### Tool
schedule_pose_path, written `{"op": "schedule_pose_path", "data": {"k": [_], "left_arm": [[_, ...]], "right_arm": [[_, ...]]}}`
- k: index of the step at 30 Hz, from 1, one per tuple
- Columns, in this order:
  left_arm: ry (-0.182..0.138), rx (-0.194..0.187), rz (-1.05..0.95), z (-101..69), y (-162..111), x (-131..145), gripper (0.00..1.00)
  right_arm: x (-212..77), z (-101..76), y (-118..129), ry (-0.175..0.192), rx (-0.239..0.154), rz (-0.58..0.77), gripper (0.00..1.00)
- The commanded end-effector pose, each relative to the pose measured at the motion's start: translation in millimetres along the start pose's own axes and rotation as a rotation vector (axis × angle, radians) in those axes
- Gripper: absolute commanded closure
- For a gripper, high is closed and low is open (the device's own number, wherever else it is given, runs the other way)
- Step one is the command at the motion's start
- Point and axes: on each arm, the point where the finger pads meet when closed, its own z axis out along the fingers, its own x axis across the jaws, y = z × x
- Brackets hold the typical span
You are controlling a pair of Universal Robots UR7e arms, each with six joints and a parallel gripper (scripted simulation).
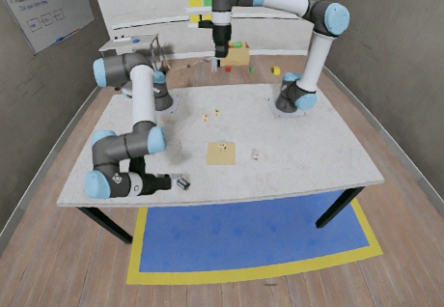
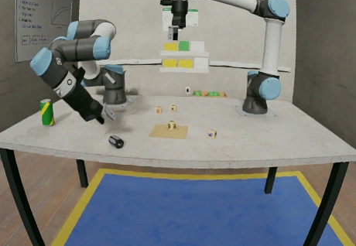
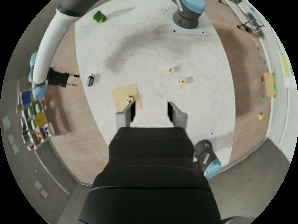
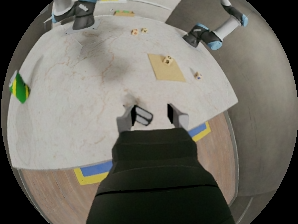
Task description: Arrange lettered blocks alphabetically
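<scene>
Both my grippers were open and holding nothing: the left gripper (image 1: 216, 65) (image 2: 172, 36) (image 3: 151, 107) hung high over the base side, and the right gripper (image 1: 178, 178) (image 2: 106, 117) (image 3: 78, 81) (image 4: 151, 110) hovered near the computer mouse (image 1: 182, 183) (image 2: 116, 141) (image 3: 90, 80) (image 4: 143, 116). Of the four, only the mat block (image 1: 222, 146) (image 2: 172, 124) (image 3: 130, 99) (image 4: 168, 60) stood on the tan mat (image 1: 217, 159) (image 2: 168, 134) (image 3: 120, 95) (image 4: 167, 72). The orange-marked block (image 1: 206, 117) (image 2: 159, 110) (image 3: 170, 70) (image 4: 134, 32) and the dark-marked block (image 1: 217, 112) (image 2: 172, 108) (image 3: 182, 81) (image 4: 144, 30) sat near each other towards the bases; the blue-marked block (image 1: 255, 154) (image 2: 211, 133) (image 4: 198, 75) lay off the mat, on my left arm's side. I had no row yet. I couldn't read the tops, so I couldn't tell which block was the odd one, or whether the mat block belonged there. At least two blocks still had to go on, and I judged the job barely begun, with the order and upright letters all to settle.
</scene>
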Motion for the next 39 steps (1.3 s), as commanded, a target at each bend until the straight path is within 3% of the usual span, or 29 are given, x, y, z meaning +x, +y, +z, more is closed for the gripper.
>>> {"op": "schedule_pose_path", "data": {"k": [1, 9, 23, 25, 39], "left_arm": [[0.000, -0.001, -0.008, 4.1, 17.6, -18.6, 0.00], [0.002, -0.006, -0.021, 12.0, 50.2, -47.0, 0.00], [0.008, -0.019, -0.062, 35.0, 164.1, -113.2, 0.00], [0.008, -0.019, -0.062, 35.0, 164.1, -113.2, 0.00], [0.019, -0.031, -0.114, 61.5, 328.4, -147.1, 0.00]], "right_arm": [[0.6, -0.9, -0.4, 0.001, -0.002, -0.001, 0.00], [0.6, -0.9, -0.4, 0.001, -0.002, -0.001, 0.00], [0.6, -0.9, -0.4, 0.001, -0.002, -0.001, 0.00], [0.6, -0.9, -0.4, 0.001, -0.002, -0.001, 0.00], [0.6, -0.9, -0.4, 0.001, -0.002, -0.001, 0.00]]}}
